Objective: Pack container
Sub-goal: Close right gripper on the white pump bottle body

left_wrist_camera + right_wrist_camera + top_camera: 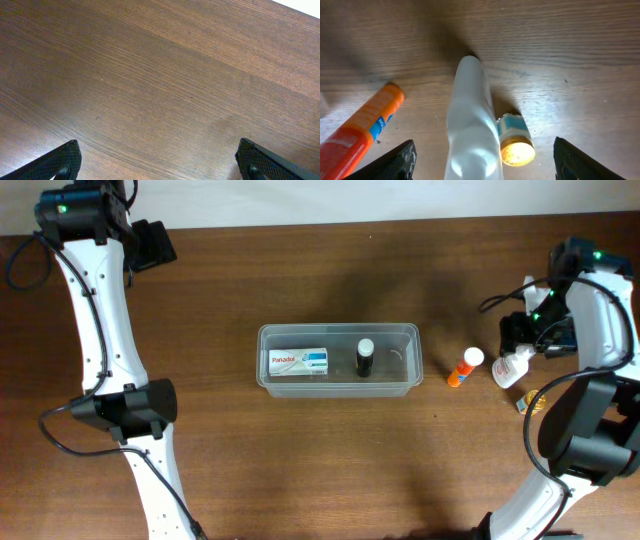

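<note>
The container (340, 383), a clear plastic tub, sits mid-table with a white Panadol box (298, 362) and a small black bottle with a white cap (365, 358) inside it. At the right, my right gripper (522, 343) hovers over a white bottle (510, 368). In the right wrist view that white bottle (470, 120) lies between the open fingers (402, 160) of my right gripper (485, 162), with a gap on each side. My left gripper (152, 244) stays at the far left corner. There my left gripper (160, 165) is open over bare wood.
An orange tube with a white cap (464, 367) lies left of the white bottle, and the same orange tube (362, 127) shows in the right wrist view. A small jar with a gold lid (515, 142) lies right of the bottle. The wooden table (300, 470) surrounds them.
</note>
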Controlling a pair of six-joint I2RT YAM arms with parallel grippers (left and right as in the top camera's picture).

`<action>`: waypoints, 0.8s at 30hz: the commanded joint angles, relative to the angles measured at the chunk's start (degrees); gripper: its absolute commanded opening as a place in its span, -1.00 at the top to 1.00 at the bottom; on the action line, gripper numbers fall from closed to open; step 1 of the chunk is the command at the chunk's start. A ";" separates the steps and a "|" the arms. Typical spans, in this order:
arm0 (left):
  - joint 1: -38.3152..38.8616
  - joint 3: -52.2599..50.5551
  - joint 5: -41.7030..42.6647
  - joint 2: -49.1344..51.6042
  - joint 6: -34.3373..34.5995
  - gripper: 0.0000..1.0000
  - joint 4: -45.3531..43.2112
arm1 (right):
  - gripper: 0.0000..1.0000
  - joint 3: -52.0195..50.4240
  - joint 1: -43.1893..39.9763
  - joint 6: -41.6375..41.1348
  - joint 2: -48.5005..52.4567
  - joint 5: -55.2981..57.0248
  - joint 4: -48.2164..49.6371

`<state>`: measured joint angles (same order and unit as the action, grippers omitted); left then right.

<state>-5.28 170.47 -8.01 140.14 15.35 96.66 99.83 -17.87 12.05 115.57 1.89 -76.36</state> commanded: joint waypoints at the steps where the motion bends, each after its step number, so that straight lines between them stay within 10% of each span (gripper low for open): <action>1: -0.13 0.42 -0.66 -0.74 -0.90 -0.99 0.02 | -0.57 -1.75 -0.15 1.14 -0.11 -0.52 1.05; 24: -0.13 0.42 -0.66 -0.74 -0.90 -0.99 0.02 | -0.22 -6.95 -0.20 2.67 -0.11 -0.15 5.90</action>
<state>-5.28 170.47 -8.01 140.14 15.35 96.64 93.43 -17.87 14.24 115.57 1.91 -70.78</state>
